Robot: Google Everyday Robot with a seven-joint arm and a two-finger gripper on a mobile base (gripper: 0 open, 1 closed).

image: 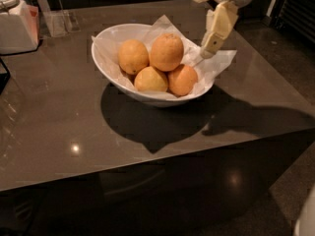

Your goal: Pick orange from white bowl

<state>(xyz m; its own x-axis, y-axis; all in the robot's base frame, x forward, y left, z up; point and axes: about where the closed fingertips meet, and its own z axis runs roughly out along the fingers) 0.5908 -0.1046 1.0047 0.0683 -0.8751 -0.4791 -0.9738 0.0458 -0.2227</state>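
Worktop (59, 132): dark and glossy; carries the bowl near the middle, a little closer to the far edge than the near one.
White bowl (147, 96): wide, with sloping sides; lined with crumpled paper (219, 63) that spills over the rim toward the right edge; holds four fruits.
Pincer (207, 52): hangs over the bowl's right rim above the paper, pointing down and slightly left; near the orange but clear of it; carries nothing; fully open.
Orange (167, 52): biggest fruit, highest in the pile, on the far side of the bowl; leans on its neighbours; top and right flank bare.
Handling: probably firm and fairly weighty; dimpled skin should give fair grip; round, so apt to roll or squirt out of a shallow pinch.
Hold: best from above, across the widest girth, deep enough to pass the middle and clear of the paper.
Smaller fruits: two yellower ones (133, 56) (150, 79) and a reddish-orange one (182, 79), packed against the orange; may settle once it lifts.
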